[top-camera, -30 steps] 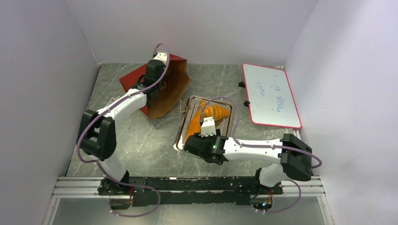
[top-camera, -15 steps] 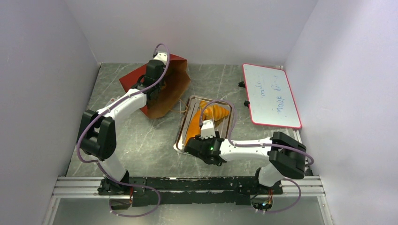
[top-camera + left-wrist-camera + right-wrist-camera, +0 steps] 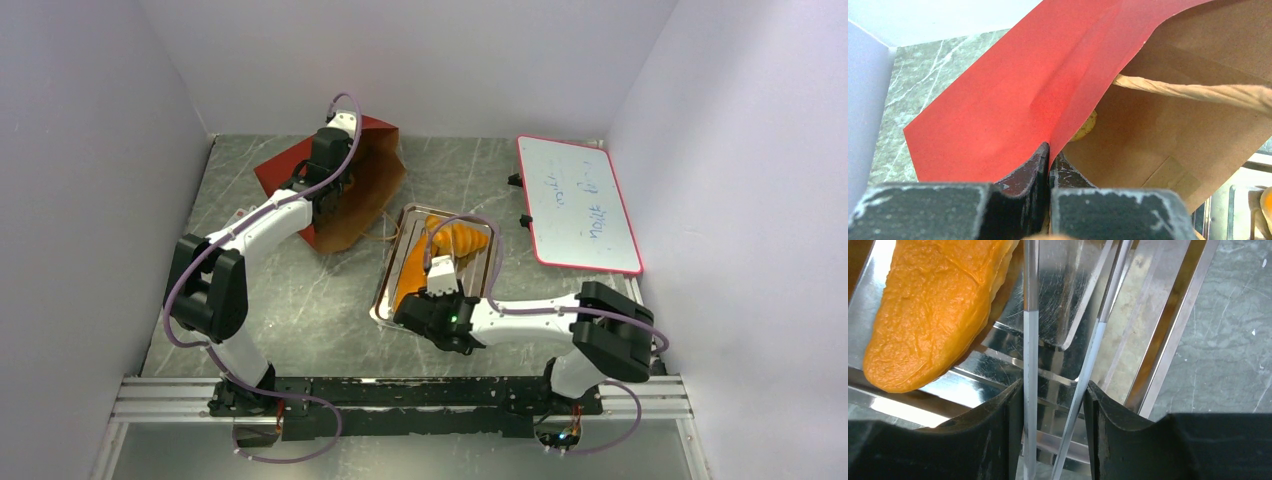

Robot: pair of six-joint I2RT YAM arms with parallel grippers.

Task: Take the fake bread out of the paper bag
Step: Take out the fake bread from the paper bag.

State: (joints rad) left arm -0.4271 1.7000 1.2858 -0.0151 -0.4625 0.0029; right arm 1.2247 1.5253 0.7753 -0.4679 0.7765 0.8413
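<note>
Grey marble table (image 3: 300,300): L gripper (image 3: 1049,155) pinched on paper bag (image 3: 998,100) wall, R gripper (image 3: 1054,390) jaws half apart astride tongs over tray (image 3: 1148,340), can't tell if clamped. Tray holds fake bread (image 3: 933,315); closing there squeezes the tongs, not the tray.

One croissant (image 3: 462,238); one loaf (image 3: 408,272); one tray (image 3: 1158,325); one paper bag (image 3: 365,195); one whiteboard (image 3: 580,205)

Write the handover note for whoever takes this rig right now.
Left gripper: shut on the edge of the rust-red paper bag, holding its mouth open.
Right gripper: jaws apart astride a pair of tongs over the silver metal tray, holding no bread.
Done: a golden-orange loaf and a ridged croissant lie in the tray.
Left: check the bag. A pale rounded thing shows inside, perhaps another piece.
</note>
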